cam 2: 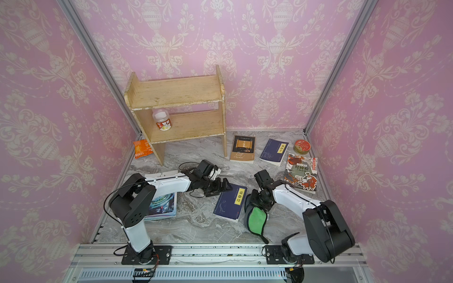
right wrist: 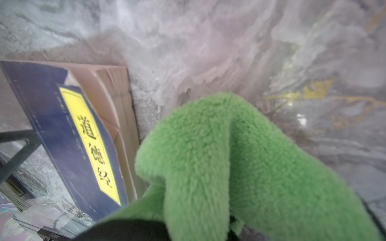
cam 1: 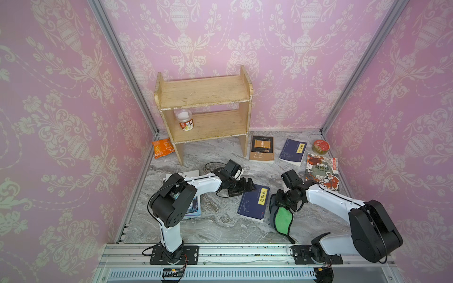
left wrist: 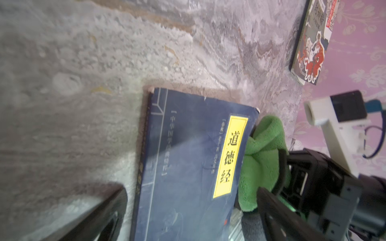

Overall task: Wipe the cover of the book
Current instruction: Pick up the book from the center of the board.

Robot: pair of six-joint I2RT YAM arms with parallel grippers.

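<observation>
The book (cam 1: pixel 253 203) (cam 2: pixel 230 202) is dark blue with a yellow title label and lies flat on the marble table between the arms. My left gripper (cam 1: pixel 246 185) (cam 2: pixel 222 186) is open over the book's far left corner; in the left wrist view its fingers straddle the cover (left wrist: pixel 188 167). My right gripper (cam 1: pixel 279 202) is shut on a green cloth (cam 1: pixel 283 218) (cam 2: pixel 256 219) (right wrist: pixel 229 167) with dark edging. The cloth hangs just right of the book's right edge (right wrist: pixel 52 125), apart from the cover. The cloth hides the right jaws.
A wooden shelf (cam 1: pixel 203 110) with a jar (cam 1: pixel 183 120) stands at the back. An orange snack packet (cam 1: pixel 161 147) lies to its left. Three more books (cam 1: pixel 261 148) (cam 1: pixel 293 152) (cam 1: pixel 322 171) and a red tin (cam 1: pixel 321 146) lie at the back right. Magazines (cam 1: pixel 193 208) lie under the left arm.
</observation>
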